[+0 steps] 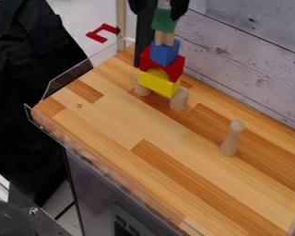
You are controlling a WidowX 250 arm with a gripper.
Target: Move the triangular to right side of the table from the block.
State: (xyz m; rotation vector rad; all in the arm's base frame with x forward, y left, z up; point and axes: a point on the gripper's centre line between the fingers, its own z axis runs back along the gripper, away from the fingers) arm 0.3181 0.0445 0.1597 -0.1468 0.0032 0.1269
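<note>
My gripper [158,9]: top edge, closed around the tower's top.
Pale piece [164,4]: under the green block [164,20]; I cannot tell whether it is triangular.
Wooden peg [232,138]: right of centre.

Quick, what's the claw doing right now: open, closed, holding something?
Gripper: holding something, its fingers closed on the green block at the top of the block tower.
</note>
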